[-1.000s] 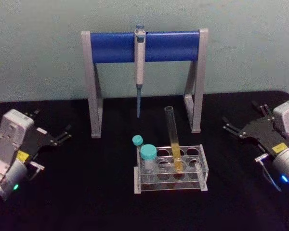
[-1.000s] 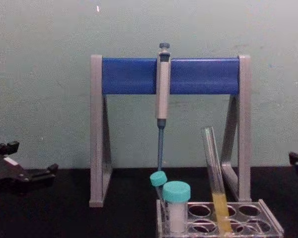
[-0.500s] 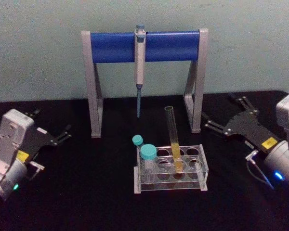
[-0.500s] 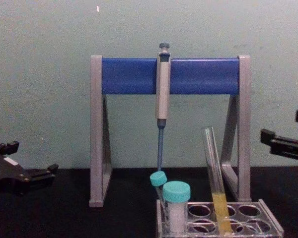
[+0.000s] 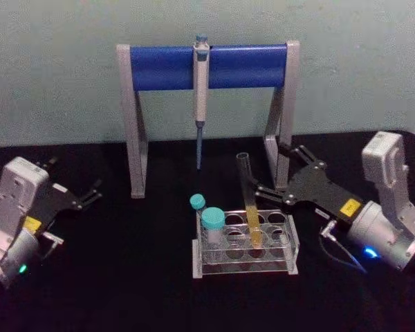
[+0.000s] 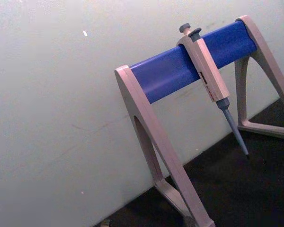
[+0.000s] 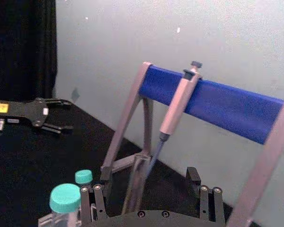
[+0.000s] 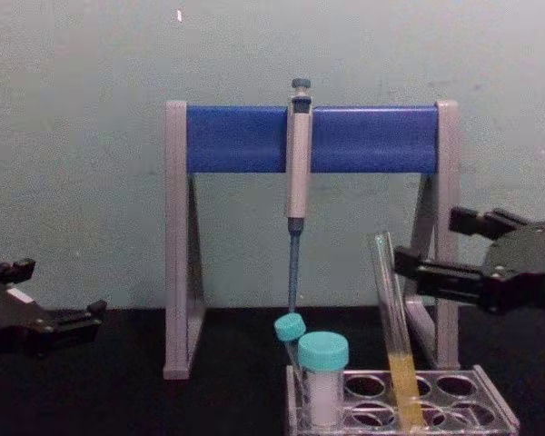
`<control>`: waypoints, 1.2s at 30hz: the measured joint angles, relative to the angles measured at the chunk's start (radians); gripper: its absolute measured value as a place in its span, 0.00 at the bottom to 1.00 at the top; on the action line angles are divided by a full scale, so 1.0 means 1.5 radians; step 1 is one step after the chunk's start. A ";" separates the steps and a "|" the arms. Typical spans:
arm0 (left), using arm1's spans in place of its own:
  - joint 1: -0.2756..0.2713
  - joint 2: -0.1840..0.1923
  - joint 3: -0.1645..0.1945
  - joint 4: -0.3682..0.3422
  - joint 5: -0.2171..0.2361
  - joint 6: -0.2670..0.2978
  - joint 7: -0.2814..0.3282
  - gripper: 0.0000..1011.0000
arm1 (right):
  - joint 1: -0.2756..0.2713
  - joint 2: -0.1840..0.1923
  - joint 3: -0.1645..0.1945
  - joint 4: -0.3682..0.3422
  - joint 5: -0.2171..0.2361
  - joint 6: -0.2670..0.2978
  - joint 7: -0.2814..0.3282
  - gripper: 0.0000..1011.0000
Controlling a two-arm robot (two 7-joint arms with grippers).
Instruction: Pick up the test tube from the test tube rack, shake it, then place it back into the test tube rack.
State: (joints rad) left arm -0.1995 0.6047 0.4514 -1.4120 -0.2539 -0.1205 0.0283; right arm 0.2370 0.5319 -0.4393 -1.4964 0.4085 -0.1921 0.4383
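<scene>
The test tube (image 5: 248, 204) stands tilted in the clear test tube rack (image 5: 289, 261), with yellow liquid in its lower part. It also shows in the chest view (image 8: 391, 309), in the test tube rack (image 8: 495, 409). My right gripper (image 5: 268, 167) is open just right of the tube's upper half, one fingertip close beside the glass. In the chest view the right gripper (image 8: 427, 240) hangs level with the tube's top. From the right wrist, the test tube (image 7: 140, 166) rises ahead between the right gripper's (image 7: 149, 194) spread fingers. My left gripper (image 5: 76, 176) is open and parked far left.
A teal-capped white vial (image 5: 212, 223) and a thin teal-capped tube (image 5: 197, 203) stand in the rack's left end. Behind the rack stands a grey-and-blue pipette stand (image 5: 162, 67) with a pipette (image 5: 200, 83) hanging from it; the stand's right leg (image 5: 282, 138) is close behind my right gripper.
My right gripper has swung in from the far right toward the rack and now sits beside the test tube's upper part. The left arm and the tube have not moved.
</scene>
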 joint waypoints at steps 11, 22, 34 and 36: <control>0.000 0.000 0.000 0.000 0.000 0.000 0.000 0.99 | 0.036 -0.044 -0.006 0.041 0.009 0.053 0.031 0.99; 0.000 0.000 0.000 0.000 0.000 0.000 0.000 0.99 | 0.063 -0.072 -0.004 0.067 0.003 0.120 0.034 0.99; 0.000 0.000 0.000 0.000 0.000 0.000 0.000 0.99 | 0.070 -0.083 -0.004 0.078 0.007 0.160 0.038 0.99; 0.000 0.000 0.000 0.000 0.000 0.000 0.000 0.99 | 0.070 -0.084 -0.003 0.078 0.009 0.162 0.039 0.99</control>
State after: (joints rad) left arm -0.1995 0.6047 0.4513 -1.4120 -0.2539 -0.1205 0.0283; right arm 0.3415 0.4065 -0.4443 -1.3798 0.4221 0.0502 0.4972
